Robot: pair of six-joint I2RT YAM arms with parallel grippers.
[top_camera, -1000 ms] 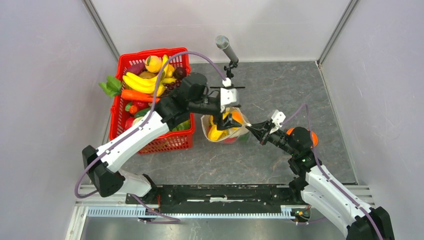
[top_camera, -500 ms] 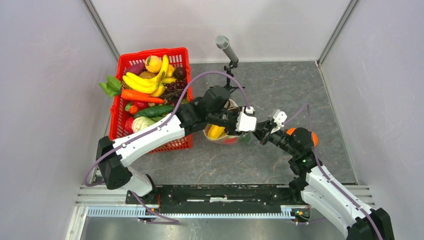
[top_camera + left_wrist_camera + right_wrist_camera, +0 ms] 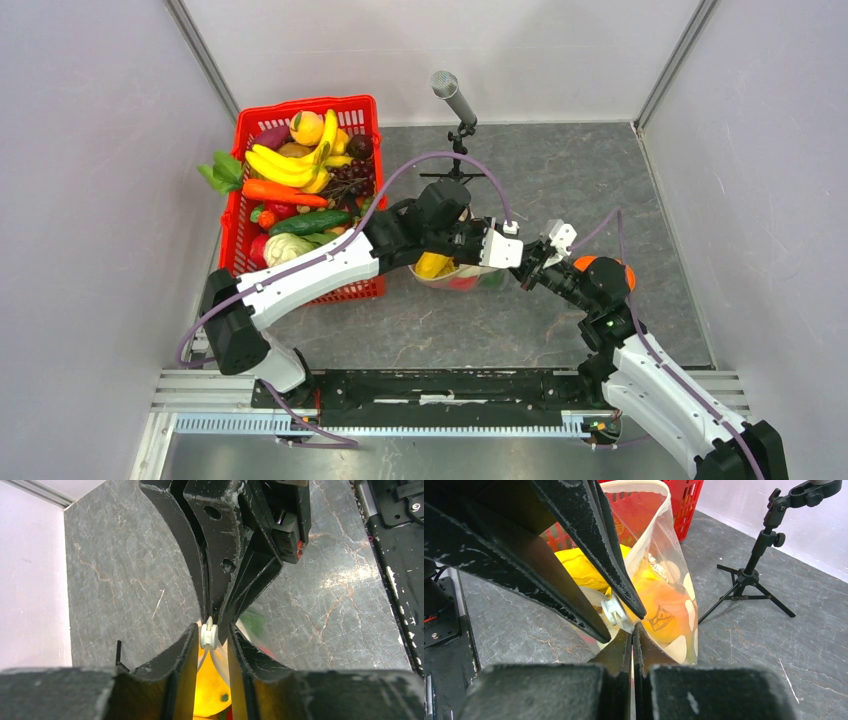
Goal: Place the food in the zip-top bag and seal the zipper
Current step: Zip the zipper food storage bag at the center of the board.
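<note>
On the table, just right of the red basket, the zip-top bag holds yellow and orange food. The right gripper has its jaws clamped on the bag's corner farthest from the basket. The left gripper has its jaws closing on the zipper. The seal goes best with that corner held taut and a straight pull toward the basket.

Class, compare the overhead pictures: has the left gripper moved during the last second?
Yes. The left gripper has travelled rightward along the bag, away from the red basket, ending beside the right gripper.
</note>
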